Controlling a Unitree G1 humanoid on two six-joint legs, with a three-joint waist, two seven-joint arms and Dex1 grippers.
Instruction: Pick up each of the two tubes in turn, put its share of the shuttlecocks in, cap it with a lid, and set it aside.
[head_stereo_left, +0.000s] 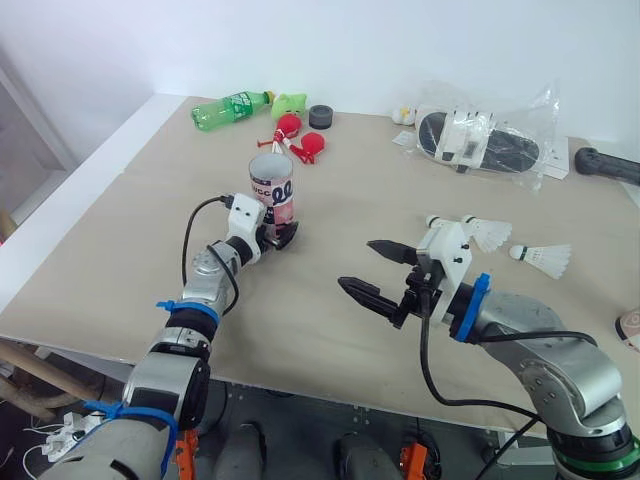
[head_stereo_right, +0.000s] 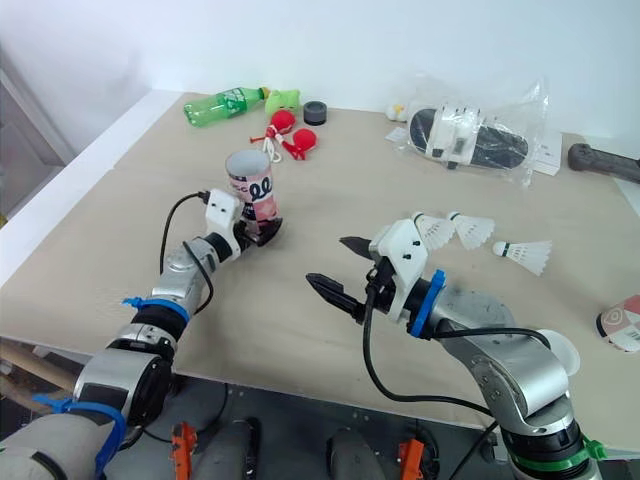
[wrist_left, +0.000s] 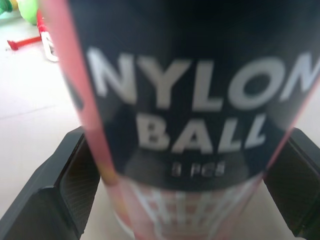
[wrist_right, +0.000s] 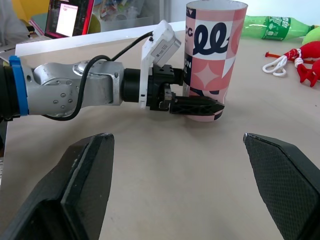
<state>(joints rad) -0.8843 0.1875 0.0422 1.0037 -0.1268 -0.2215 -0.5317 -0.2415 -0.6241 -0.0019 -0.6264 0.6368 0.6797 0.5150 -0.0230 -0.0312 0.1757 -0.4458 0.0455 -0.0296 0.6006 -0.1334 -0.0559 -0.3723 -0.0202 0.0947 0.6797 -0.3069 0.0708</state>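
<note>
"NYLON BALL" on tube (wrist_left: 175, 125)

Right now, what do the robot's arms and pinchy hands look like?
The left arm and right arm are silver-grey metal with blue bands and looping black cables. A white block sits at each wrist. The left gripper and right gripper each have two black pointed fingers.

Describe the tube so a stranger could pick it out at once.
On the beige table, look left of centre, nearer the robot than the green bottle and red toy. The tube stands upright there at the left gripper. It is the only open-topped cylinder, pink and dark, printed NYLON BALL.
</note>
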